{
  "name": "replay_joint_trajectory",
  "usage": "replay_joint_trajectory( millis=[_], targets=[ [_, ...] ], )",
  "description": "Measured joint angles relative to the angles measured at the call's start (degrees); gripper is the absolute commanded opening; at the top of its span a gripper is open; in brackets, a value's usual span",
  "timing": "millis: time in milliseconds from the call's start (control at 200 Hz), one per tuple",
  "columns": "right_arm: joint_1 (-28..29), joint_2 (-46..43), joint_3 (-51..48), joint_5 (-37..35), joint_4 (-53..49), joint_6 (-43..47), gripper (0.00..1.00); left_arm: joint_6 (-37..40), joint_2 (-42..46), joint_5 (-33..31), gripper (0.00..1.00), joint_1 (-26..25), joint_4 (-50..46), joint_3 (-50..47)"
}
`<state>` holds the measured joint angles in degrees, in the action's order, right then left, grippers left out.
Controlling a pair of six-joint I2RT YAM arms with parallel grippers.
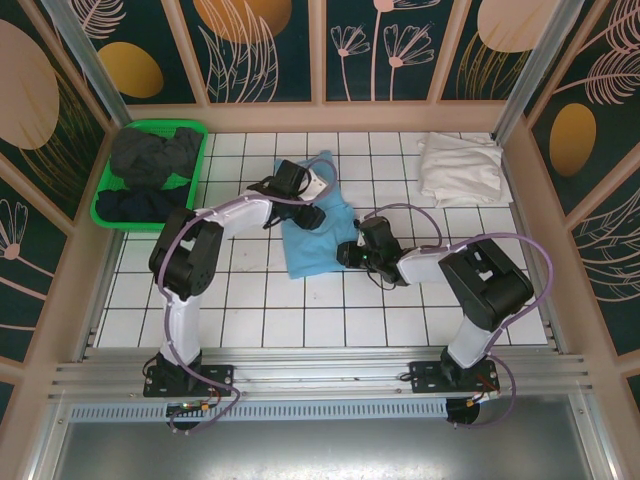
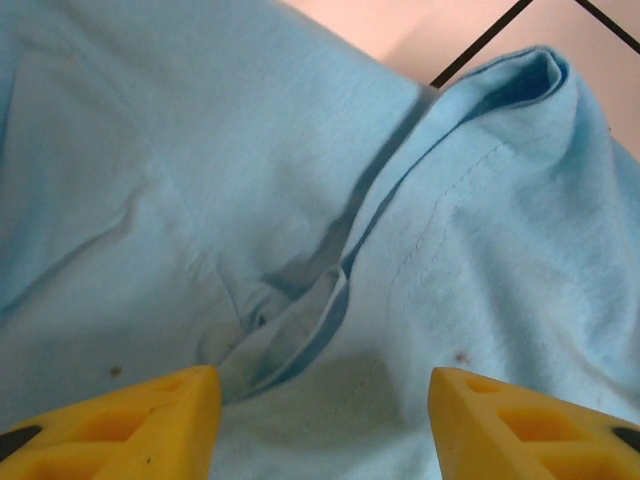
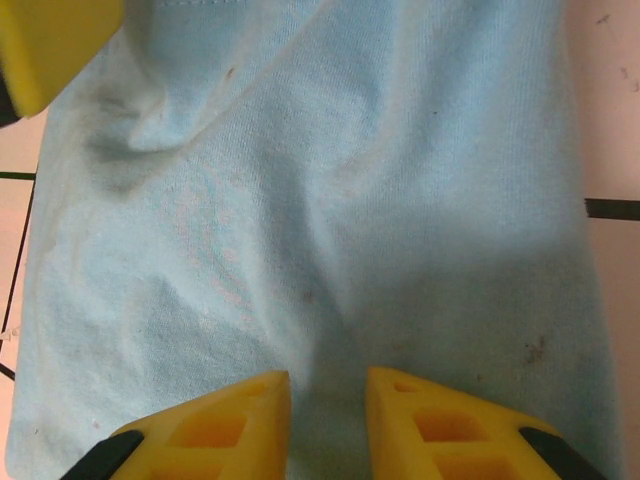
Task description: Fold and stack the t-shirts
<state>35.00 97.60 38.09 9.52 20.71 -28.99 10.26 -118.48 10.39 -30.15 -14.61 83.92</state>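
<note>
Yellow-tipped, the left gripper hangs with its jaws well apart, released, and nothing is pinched between them. Directly beneath it lies the sky-blue t-shirt. A creased seam of the cloth runs from between the fingers up toward a doubled edge at the top right. Beyond that edge a corner of the tiled table shows.

The right gripper has its jaws drawn close, with only a narrow slit left between them. Blue cloth shows through that slit, but I cannot tell whether a fold is actually nipped or the tips merely press on the fabric. Around it the same shirt spreads in soft wrinkles, its side edges meeting bare tile on the left and right.

From above, the blue shirt lies partly folded near the middle of the table. The left gripper is over its far left part and the right gripper is at its near right edge.

Well apart, in the far right corner, a white t-shirt sits folded. In the far left corner a green basket holds the dark t-shirts in a loose heap.
</note>
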Motion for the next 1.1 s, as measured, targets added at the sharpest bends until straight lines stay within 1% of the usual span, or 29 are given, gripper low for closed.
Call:
replay_joint_trajectory(
  millis=[105,185,255,325,485,505,565,585,601,616,671,686,706,716,736,786,821,831,906,971,1031,1101],
  targets=[
    [-0.3,0.0,0.0,0.3,0.0,0.2,0.27,2.3,-3.5,1.3,0.46,0.0,-1.2,3.8],
    [-0.6,-0.2,-0.2,0.5,0.0,0.3,0.27,4.0,-5.7,1.9,0.31,0.0,-3.1,6.0],
    [-1.0,-0.7,-0.7,0.5,0.0,0.6,0.27,5.1,-7.2,2.4,0.12,0.0,-4.6,7.6],
    [-1.4,-1.3,-1.4,0.5,-0.1,0.6,0.27,5.8,-8.0,2.9,0.00,0.0,-5.7,8.6],
    [-1.6,-2.8,-3.0,0.5,-0.1,0.6,0.27,3.7,-8.2,4.5,0.00,0.7,-6.1,9.7],
    [-1.5,-3.0,-3.2,0.5,-0.1,0.5,0.27,3.4,-8.2,4.8,0.02,1.0,-6.1,9.8],
    [-1.2,-3.4,-3.6,0.5,-0.2,0.5,0.27,1.9,-8.2,5.9,0.03,1.7,-6.1,10.4],
    [-1.1,-3.5,-3.6,0.4,-0.4,0.5,0.27,1.5,-8.3,6.2,0.06,2.0,-6.2,10.8],
    [-1.0,-3.5,-3.6,0.4,-0.5,0.5,0.27,1.2,-8.4,6.3,0.13,2.1,-6.2,11.0],
    [-0.9,-3.5,-3.5,0.4,-0.7,0.4,0.27,0.9,-8.6,6.5,0.18,2.3,-6.3,11.4],
    [-0.4,-3.7,-3.4,0.4,-1.4,0.2,0.27,-0.4,-9.2,6.7,0.20,2.5,-6.4,12.7],
    [-0.3,-3.8,-3.3,0.4,-1.9,0.1,0.27,-0.7,-9.3,6.3,0.22,2.5,-6.3,12.9],
    [-0.2,-4.0,-3.3,0.5,-2.4,0.0,0.27,-1.1,-9.5,6.0,0.30,2.6,-6.1,13.2],
    [-0.1,-4.2,-3.2,0.4,-2.9,0.0,0.27,-1.1,-9.5,5.9,0.38,2.6,-6.1,13.4],
    [0.0,-4.6,-3.2,0.4,-3.7,-0.1,0.28,-1.8,-9.6,5.6,0.46,2.7,-6.0,13.6],
    [0.3,-5.9,-3.1,0.2,-6.3,-0.4,0.33,-2.7,-9.6,4.7,0.55,3.0,-5.5,13.7],
    [0.3,-7.2,-3.1,-0.2,-8.5,-0.6,0.35,-3.4,-9.6,4.1,0.65,3.1,-5.3,13.7],
    [0.3,-7.6,-3.1,-0.2,-9.2,-0.5,0.35,-4.0,-9.6,4.0,0.67,3.2,-5.2,13.7],
    [0.3,-11.0,-3.0,-1.7,-13.7,-1.2,0.41,-5.6,-8.8,3.2,0.67,3.5,-4.3,12.5],
    [0.1,-13.7,-2.6,-3.2,-16.9,-1.3,0.46,-7.3,-6.6,2.7,0.67,3.7,-3.2,9.5],
    [-0.7,-15.9,-2.1,-4.4,-18.8,-1.4,0.48,-9.8,-2.6,2.1,0.69,3.7,-1.5,4.5],
    [-2.2,-17.3,-1.9,-5.6,-19.9,-1.4,0.50,-13.9,4.3,1.5,0.69,3.7,0.3,-3.3]
  ],
)
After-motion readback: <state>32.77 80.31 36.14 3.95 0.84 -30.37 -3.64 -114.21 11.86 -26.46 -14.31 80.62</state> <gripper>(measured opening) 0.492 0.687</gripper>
